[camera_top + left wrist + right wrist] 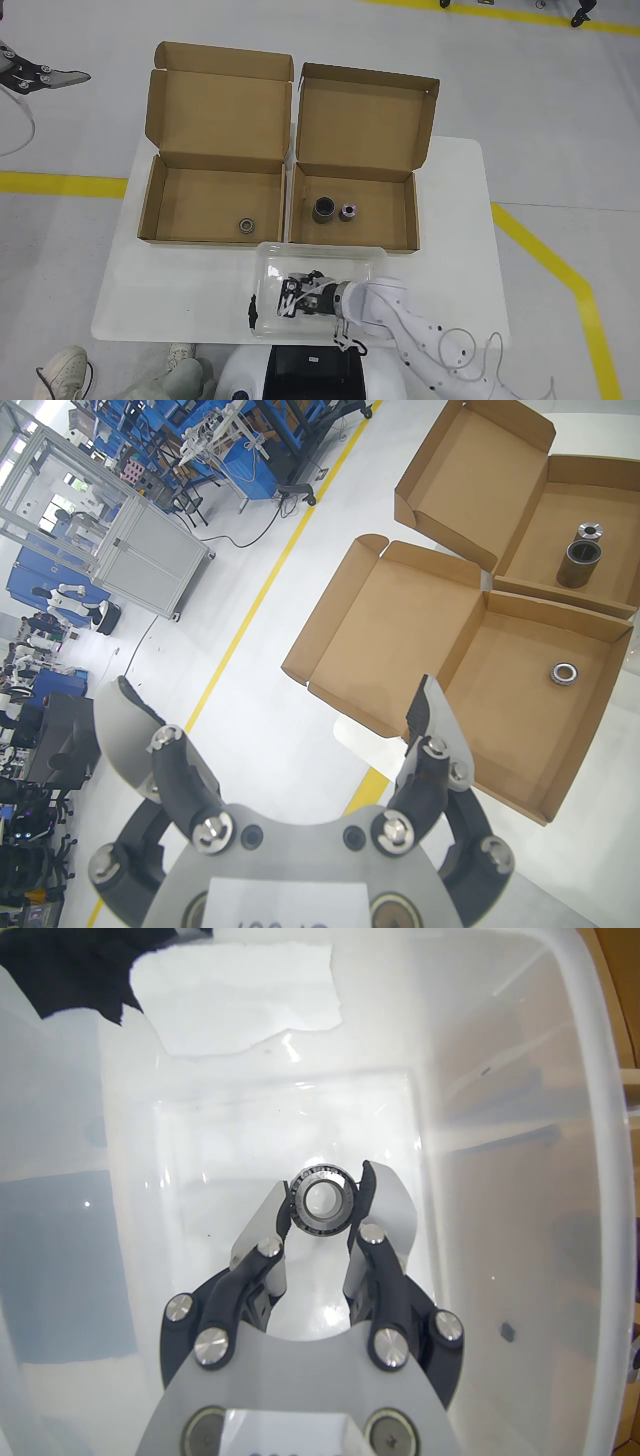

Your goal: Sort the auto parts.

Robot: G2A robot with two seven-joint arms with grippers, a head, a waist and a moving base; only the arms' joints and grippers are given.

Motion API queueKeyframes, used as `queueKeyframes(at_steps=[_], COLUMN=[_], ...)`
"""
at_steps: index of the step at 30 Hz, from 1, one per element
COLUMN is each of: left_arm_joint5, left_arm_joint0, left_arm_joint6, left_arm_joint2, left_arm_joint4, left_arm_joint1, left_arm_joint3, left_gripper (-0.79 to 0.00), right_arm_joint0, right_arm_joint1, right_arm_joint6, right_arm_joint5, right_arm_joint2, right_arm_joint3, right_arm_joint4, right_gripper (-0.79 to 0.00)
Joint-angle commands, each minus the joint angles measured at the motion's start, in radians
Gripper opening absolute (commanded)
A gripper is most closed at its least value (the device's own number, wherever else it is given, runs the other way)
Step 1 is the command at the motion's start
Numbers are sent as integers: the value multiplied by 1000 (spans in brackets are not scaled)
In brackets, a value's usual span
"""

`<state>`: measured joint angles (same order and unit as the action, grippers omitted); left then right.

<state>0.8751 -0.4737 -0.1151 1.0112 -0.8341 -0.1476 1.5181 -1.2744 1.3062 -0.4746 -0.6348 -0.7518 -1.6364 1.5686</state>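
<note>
My right gripper [323, 1188] is down inside the clear plastic bin [368, 258], shut on a steel bearing ring [322, 1200] that stands between its two pads [364, 1188]. From above, that gripper [292, 297] sits in the bin's left half. My left gripper [276, 695] hangs open and empty above the floor, off the table's left side. The left cardboard box [160, 205] holds one bearing [247, 225]. The right box [411, 215] holds a dark sleeve [324, 209] and a small metal bushing [347, 211].
Both boxes stand side by side behind the bin, with their lids folded back. The white table [455, 250] has bare room to the right of the bin. A white paper scrap [240, 998] lies on the bin's left wall.
</note>
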Motion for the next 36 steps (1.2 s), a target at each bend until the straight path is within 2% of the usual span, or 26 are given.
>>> queueKeyframes(at_steps=[1,12,23,29,36], left_arm_joint5=[0,0,0,0,0], left_arm_joint0=[0,0,0,0,0], left_arm_joint6=[0,0,0,0,0], left_arm_joint2=[0,0,0,0,0], left_arm_joint4=[0,0,0,0,0], left_arm_joint1=[0,0,0,0,0], left_arm_joint3=[0,0,0,0,0], left_gripper=[0,0,0,0,0], right_arm_joint0=[-9,-77,-71,-50,-41], right_arm_joint1=[-5,-47,-61,-62,-64], right_arm_joint6=[34,377,732,843,867], right_arm_joint5=[-9,-74,-87,-82,-43], right_arm_joint2=[-11,-85,-107,-111,-124], right_arm_joint3=[-6,-53,-53,-64,-165], right_arm_joint4=[-1,46,40,23,10], right_gripper=[-785,-785,-785,-785,-785])
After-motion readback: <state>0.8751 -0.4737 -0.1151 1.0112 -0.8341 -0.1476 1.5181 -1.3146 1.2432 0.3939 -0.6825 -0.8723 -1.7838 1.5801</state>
